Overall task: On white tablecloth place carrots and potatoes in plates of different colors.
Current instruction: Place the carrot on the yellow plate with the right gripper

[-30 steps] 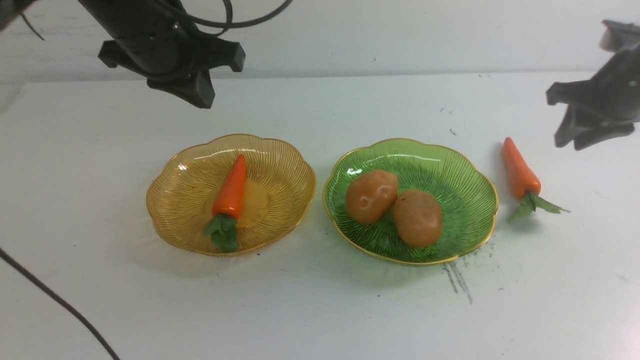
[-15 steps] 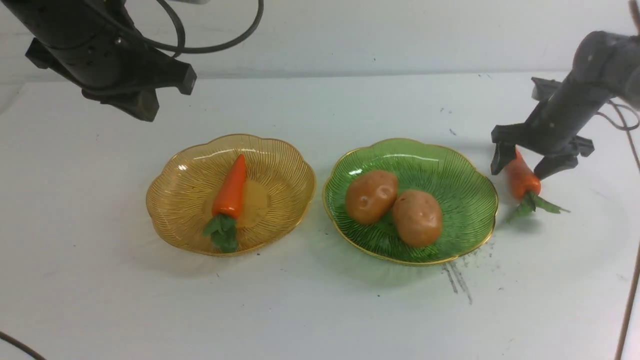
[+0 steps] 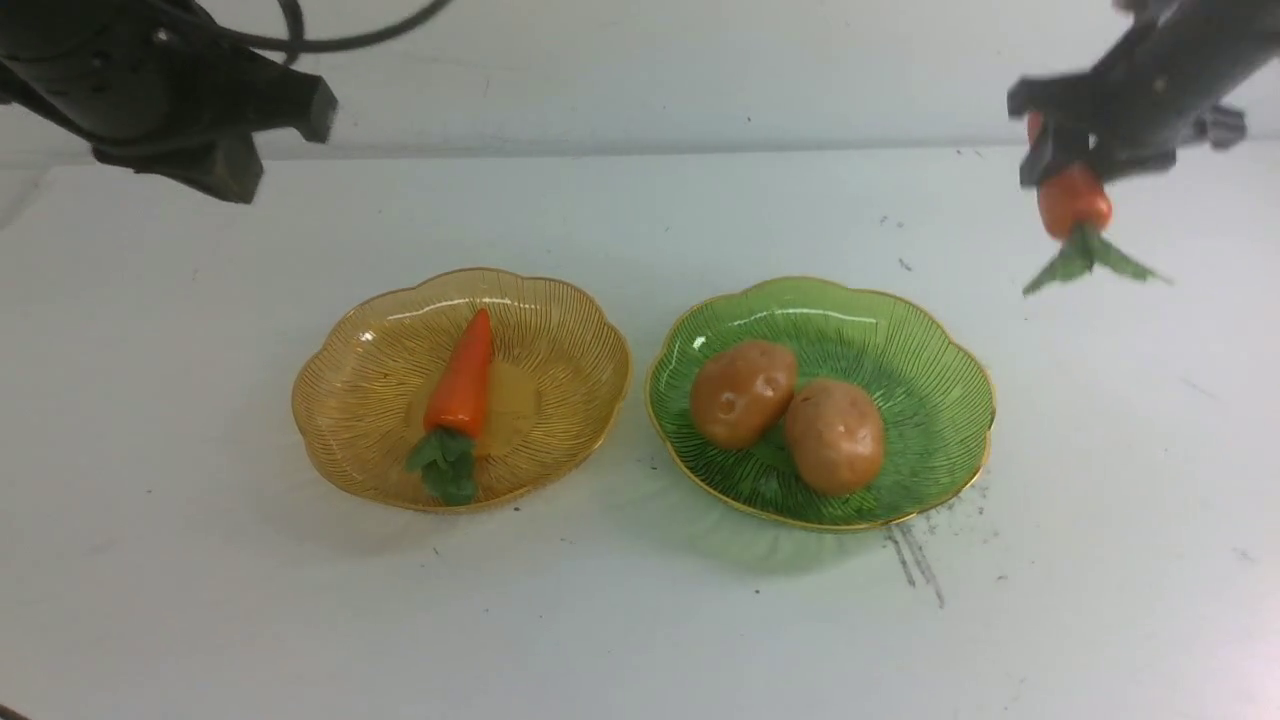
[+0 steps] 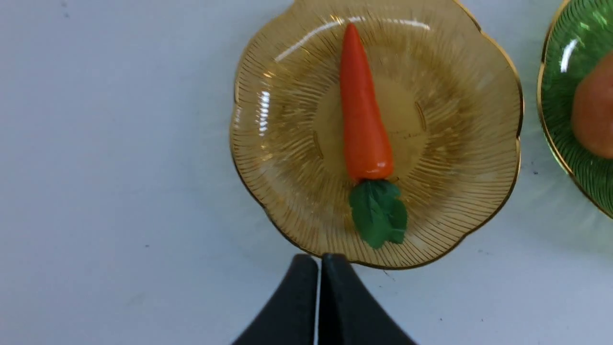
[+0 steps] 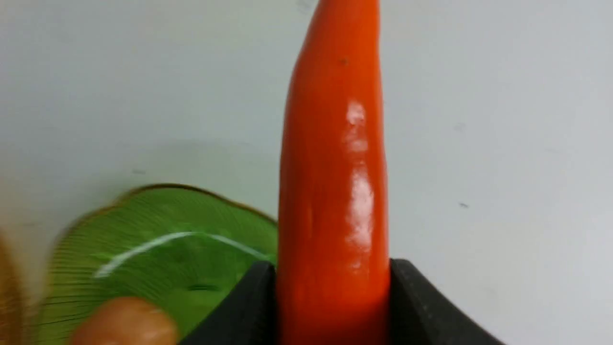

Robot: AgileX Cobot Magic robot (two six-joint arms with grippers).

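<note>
One carrot (image 3: 462, 380) lies in the amber-yellow plate (image 3: 560, 330) left of centre; it shows in the left wrist view (image 4: 362, 120) on that plate (image 4: 469, 143). Two potatoes (image 3: 742, 392) (image 3: 835, 436) sit side by side in the green plate (image 3: 930, 350). My right gripper (image 3: 1075, 165) is shut on the second carrot (image 3: 1072, 200) and holds it in the air at the far right, leaves hanging down; the right wrist view shows the carrot (image 5: 335, 191) between the fingers (image 5: 416, 297). My left gripper (image 4: 319, 261) is shut and empty, raised at the far left (image 3: 215, 165).
The white tablecloth (image 3: 640, 620) has dark scuff streaks (image 3: 915, 560) in front of the green plate and small specks. The green plate's edge and a potato show in the right wrist view (image 5: 158, 239).
My right gripper came down onto the carrot on the cloth right of the green plate, closed on it and lifted it up. My left arm drew back to the left.
</note>
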